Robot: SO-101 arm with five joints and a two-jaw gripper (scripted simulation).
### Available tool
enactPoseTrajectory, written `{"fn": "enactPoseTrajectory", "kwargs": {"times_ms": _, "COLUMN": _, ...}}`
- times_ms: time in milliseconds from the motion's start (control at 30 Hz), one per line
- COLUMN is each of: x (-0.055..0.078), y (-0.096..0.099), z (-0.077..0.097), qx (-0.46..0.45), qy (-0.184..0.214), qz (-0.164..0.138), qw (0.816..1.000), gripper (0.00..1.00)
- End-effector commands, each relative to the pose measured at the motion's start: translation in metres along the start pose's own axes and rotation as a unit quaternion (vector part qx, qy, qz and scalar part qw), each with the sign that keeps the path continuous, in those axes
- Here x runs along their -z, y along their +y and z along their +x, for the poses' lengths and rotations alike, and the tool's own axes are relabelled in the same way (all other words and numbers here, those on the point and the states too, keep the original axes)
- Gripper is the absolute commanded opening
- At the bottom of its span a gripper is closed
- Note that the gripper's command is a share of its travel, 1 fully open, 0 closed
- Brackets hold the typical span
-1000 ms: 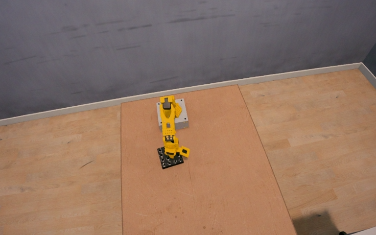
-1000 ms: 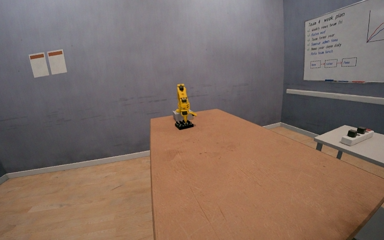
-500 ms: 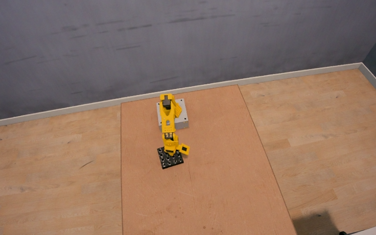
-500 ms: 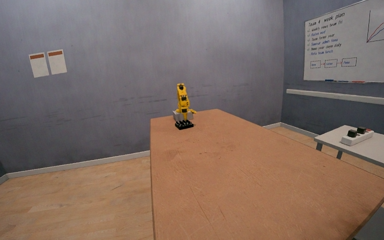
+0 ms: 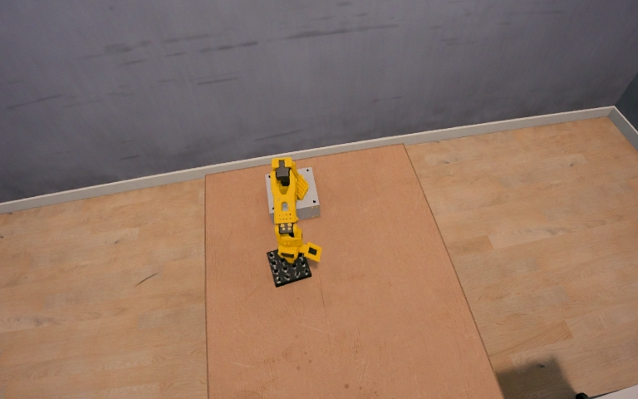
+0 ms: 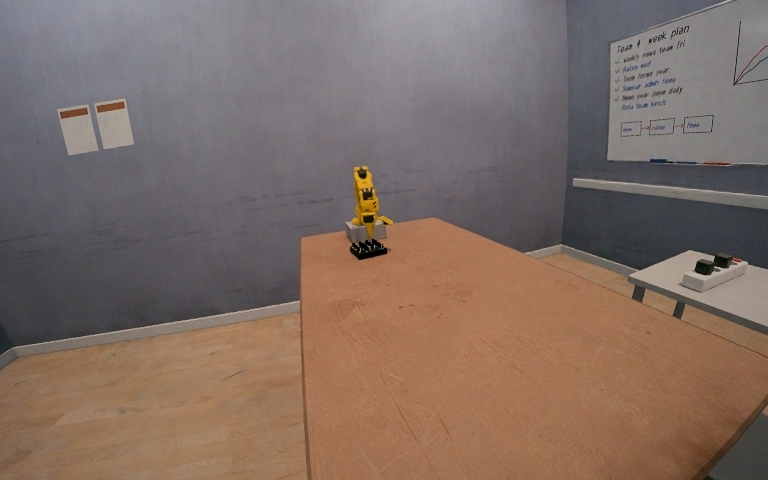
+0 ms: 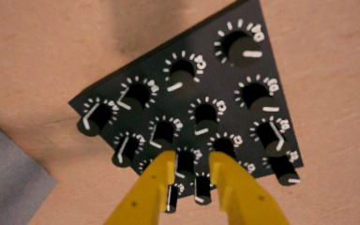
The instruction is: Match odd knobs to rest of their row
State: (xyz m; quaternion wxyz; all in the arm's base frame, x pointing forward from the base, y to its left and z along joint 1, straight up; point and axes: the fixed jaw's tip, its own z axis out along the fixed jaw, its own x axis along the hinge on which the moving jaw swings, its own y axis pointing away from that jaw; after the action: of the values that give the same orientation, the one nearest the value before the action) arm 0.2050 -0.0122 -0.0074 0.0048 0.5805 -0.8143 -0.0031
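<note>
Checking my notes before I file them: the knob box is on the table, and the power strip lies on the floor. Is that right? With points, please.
Not quite: the exterior view shows the power strip [image 6: 714, 276] on the small side table [image 6: 668, 274]. The knob box [image 5: 290, 280] [image 6: 369, 254] [image 7: 155, 61] is indeed on the table [image 5: 376, 282] [image 6: 509, 367].
</note>
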Motion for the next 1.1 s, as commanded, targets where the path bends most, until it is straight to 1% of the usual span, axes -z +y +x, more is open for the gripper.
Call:
{"fn": "enactPoseTrajectory", "kwargs": {"times_ms": 0, "x": 0.004, "y": -0.001, "z": -0.001, "qx": -0.003, "qy": -0.002, "qz": 0.005, "qw": 1.000, "gripper": 0.08}}
{"fn": "enactPoseTrajectory", "kwargs": {"times_ms": 233, "x": 0.005, "y": 0.003, "z": 0.000, "qx": -0.003, "qy": -0.002, "qz": 0.005, "qw": 1.000, "gripper": 0.08}}
{"fn": "enactPoseTrajectory", "kwargs": {"times_ms": 467, "x": 0.008, "y": 0.019, "z": 0.005, "qx": -0.003, "qy": -0.002, "qz": 0.005, "qw": 1.000, "gripper": 0.08}}
{"fn": "enactPoseTrajectory", "kwargs": {"times_ms": 533, "x": 0.008, "y": 0.019, "z": 0.005, "qx": -0.003, "qy": -0.002, "qz": 0.005, "qw": 1.000, "gripper": 0.08}}
{"fn": "enactPoseTrajectory", "kwargs": {"times_ms": 800, "x": 0.008, "y": 0.037, "z": 0.010, "qx": -0.003, "qy": -0.002, "qz": 0.005, "qw": 1.000, "gripper": 0.08}}
{"fn": "enactPoseTrajectory", "kwargs": {"times_ms": 1067, "x": 0.008, "y": 0.041, "z": 0.011, "qx": -0.003, "qy": -0.002, "qz": 0.005, "qw": 1.000, "gripper": 0.08}}
